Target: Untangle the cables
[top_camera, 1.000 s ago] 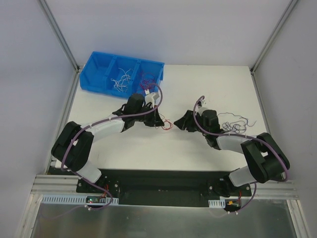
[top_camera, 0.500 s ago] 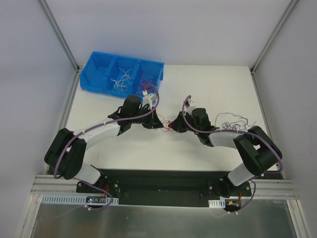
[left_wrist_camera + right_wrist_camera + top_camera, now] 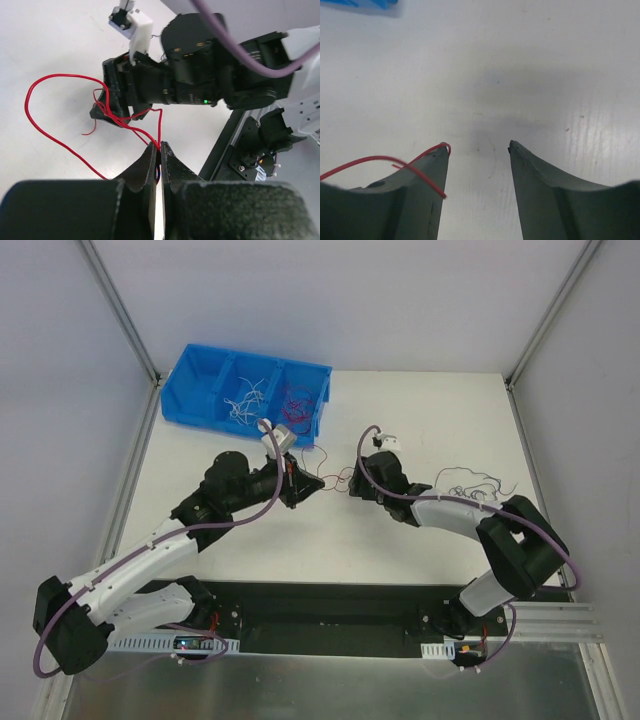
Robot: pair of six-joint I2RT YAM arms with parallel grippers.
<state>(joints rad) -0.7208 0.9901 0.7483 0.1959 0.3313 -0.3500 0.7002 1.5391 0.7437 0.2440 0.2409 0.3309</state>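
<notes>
Near the middle of the counter, a thin red cable runs across the short gap between your two tools. From the left wrist camera you see it as a wide loose loop lying out to the left, then gathering into a small knot of crossing strands right at the tip of the right tool.

Your left tool is pinched closed on this red cable; the two fingers meet with only a sliver of light between them, and the wire comes out at their tips. Your right tool stands wide apart, with bare counter showing between its fingers. It grips nothing, but the red cable lies draped over the tip and outer face of one finger, the one on the left of the right wrist view.

On the far side of the right forearm, a loose scribble of dark purple cables lies flat on the counter, well apart from the red one.

At the far left corner sits a blue bin with three compartments. White cables lie curled in its middle compartment and a small clump of red cables in its right one. Its left compartment shows only blue floor.
</notes>
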